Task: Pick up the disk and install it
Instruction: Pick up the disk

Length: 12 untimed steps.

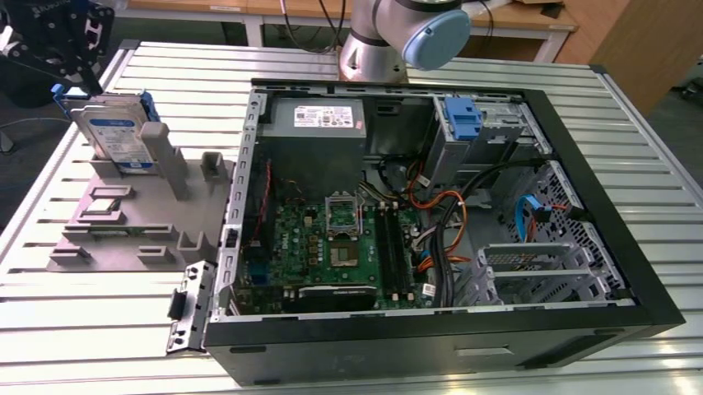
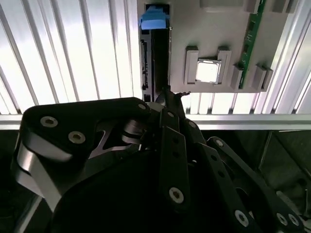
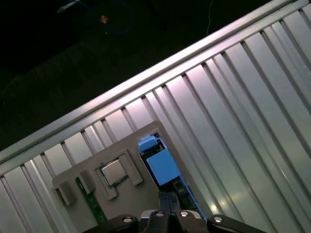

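The disk (image 1: 115,136) stands on edge in a slot of the grey holder (image 1: 110,239) at the exterior view's left, its white-and-blue label facing out and blue rails on its edges. In both wrist views I look down on its thin top edge, the disk (image 2: 155,53) with a blue rail tab, and the disk (image 3: 163,167) under the fingertips. My gripper (image 1: 75,81) hangs just above the disk's far end, apart from it. Its fingers (image 2: 167,97) look pressed together with nothing between them, as does the gripper (image 3: 168,198).
An open computer case (image 1: 615,247) lies at the exterior view's right, with a motherboard (image 1: 329,247), a grey power supply (image 1: 318,119), cables and a blue bracket (image 1: 463,119) in the drive bay. The holder also carries a processor chip (image 2: 209,70) and a memory stick (image 2: 252,39).
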### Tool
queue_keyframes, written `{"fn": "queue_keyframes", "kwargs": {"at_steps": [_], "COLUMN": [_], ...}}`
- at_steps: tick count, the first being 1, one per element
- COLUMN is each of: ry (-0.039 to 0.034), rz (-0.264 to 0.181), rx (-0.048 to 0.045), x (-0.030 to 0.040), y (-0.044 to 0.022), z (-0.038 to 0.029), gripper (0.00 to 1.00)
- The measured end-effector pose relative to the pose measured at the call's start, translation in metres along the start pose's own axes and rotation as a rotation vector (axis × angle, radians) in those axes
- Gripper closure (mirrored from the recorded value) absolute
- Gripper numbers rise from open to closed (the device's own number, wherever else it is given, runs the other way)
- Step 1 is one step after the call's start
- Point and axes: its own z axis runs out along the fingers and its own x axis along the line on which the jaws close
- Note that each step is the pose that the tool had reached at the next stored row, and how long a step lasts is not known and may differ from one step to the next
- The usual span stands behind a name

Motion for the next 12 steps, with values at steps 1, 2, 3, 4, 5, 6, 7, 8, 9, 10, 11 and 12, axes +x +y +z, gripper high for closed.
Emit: {"fn": "queue_keyframes", "kwargs": {"at_steps": [1, 2, 3, 4, 5, 6, 7, 8, 9, 10, 11, 12], "ry": [0.0007, 0.0013, 0.0021, 0.0028, 0.0036, 0.0042, 0.0049, 0.0055, 0.0062, 0.0069, 0.0076, 0.0083], "rz": [-0.016, -0.033, -0.049, -0.067, -0.084, -0.1, -0.116, -0.133, -0.149, -0.167, -0.184, -0.2], "rx": [0.0001, 0.0002, 0.0002, 0.0003, 0.0003, 0.0003, 0.0003, 0.0003, 0.0003, 0.0004, 0.0003, 0.0004], "x": [0.0, 0.0, 0.0, 0.0, 0.0, 0.0, 0.0, 0.0, 0.0, 0.0, 0.0, 0.0], "y": [0.0, 0.0, 0.0, 0.0, 0.0, 0.0, 0.0, 0.0, 0.0, 0.0, -0.0001, 0.0], "z": [0.0002, 0.0003, 0.0004, 0.0005, 0.0006, 0.0007, 0.0008, 0.0009, 0.001, 0.0011, 0.0011, 0.0012], "gripper": [0.89, 0.89, 0.89, 0.89, 0.89, 0.89, 0.89, 0.89, 0.89, 0.89, 0.89, 0.89]}}
